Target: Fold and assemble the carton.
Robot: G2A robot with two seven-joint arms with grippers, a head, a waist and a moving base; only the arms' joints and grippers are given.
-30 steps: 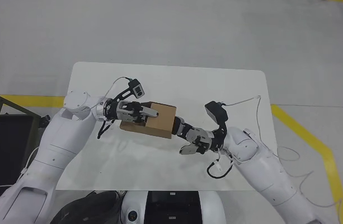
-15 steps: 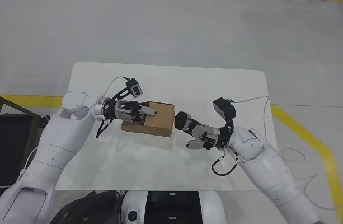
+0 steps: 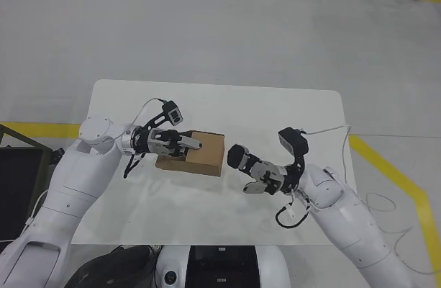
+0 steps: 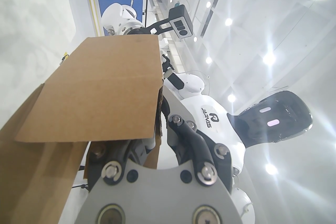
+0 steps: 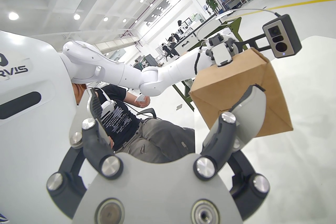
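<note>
A brown carton (image 3: 204, 154) is held in the air above the white table (image 3: 278, 108), left of the middle. My left gripper (image 3: 183, 143) is at its left end, shut on a carton wall, with one finger (image 4: 195, 137) outside the cardboard (image 4: 99, 88) and the other hidden behind it. My right gripper (image 3: 242, 171) hovers just right of the carton, open and a short gap away from it. In the right wrist view its two fingertips (image 5: 92, 101) stand wide apart with nothing between them; the carton (image 5: 231, 86) sits beyond, with the left gripper (image 5: 220, 51) on its top.
A thin cable (image 3: 328, 129) trails from the right arm over the table's right side. A dark green frame (image 3: 8, 147) stands off the table's left edge. Bare table lies behind the carton and along the front edge.
My right gripper, which was against the carton's right end a second ago, has drawn back to the right and now stands apart from it. The left gripper and the carton have barely shifted.
</note>
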